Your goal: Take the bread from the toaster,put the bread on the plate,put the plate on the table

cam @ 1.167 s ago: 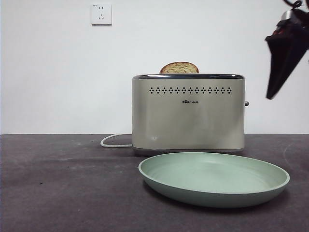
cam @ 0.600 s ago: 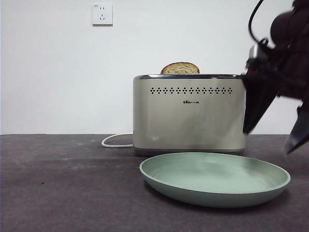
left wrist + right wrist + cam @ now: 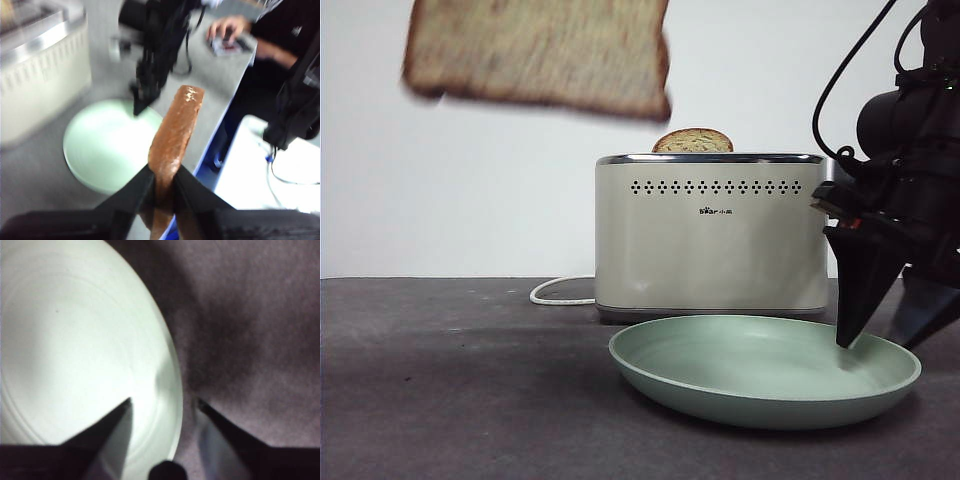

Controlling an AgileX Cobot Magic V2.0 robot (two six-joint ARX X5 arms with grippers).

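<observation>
Table (image 3: pixel 460 400): dark matte, carrying one boxy cream toaster (image 3: pixel 710 235) and one round mint plate (image 3: pixel 765 372). Two bread slices: a domed one in the slot (image 3: pixel 692 141), and the flat speckled bread (image 3: pixel 540 55) airborne upper left in front view; only left wrist view shows the left gripper (image 3: pixel 163 176) clamping it. Right gripper (image 3: pixel 162 404) partly open, straddling the plate rim.

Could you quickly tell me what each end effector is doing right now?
Left end effector: shut on the bread.
Right end effector: open, straddling the plate rim.
</observation>
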